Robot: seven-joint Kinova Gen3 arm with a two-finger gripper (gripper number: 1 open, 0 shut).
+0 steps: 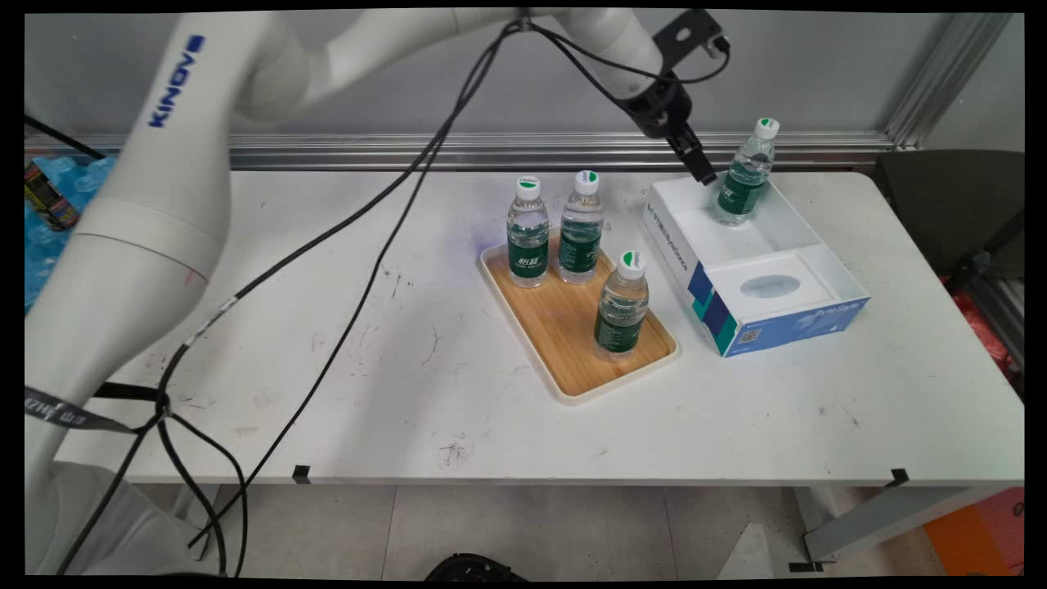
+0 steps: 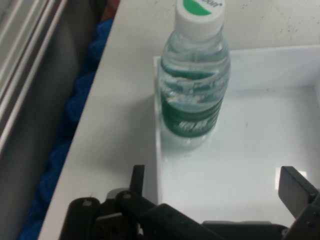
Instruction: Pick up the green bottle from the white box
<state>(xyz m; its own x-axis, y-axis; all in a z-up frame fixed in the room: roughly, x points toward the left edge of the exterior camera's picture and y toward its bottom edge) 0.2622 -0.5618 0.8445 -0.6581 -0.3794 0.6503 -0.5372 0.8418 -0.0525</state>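
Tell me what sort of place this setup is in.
Probably a robotics lab or test bench: a scuffed white table framed by an aluminium rail, and water bottles staged on a wooden tray and in a white box near the open end effector.

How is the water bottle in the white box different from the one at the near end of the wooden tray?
The bottle in the box stands upright by itself at the box's far end beside the gripper. The near tray bottle stands upright on the wooden tray, which holds two more bottles. Both are clear with green labels and white caps.
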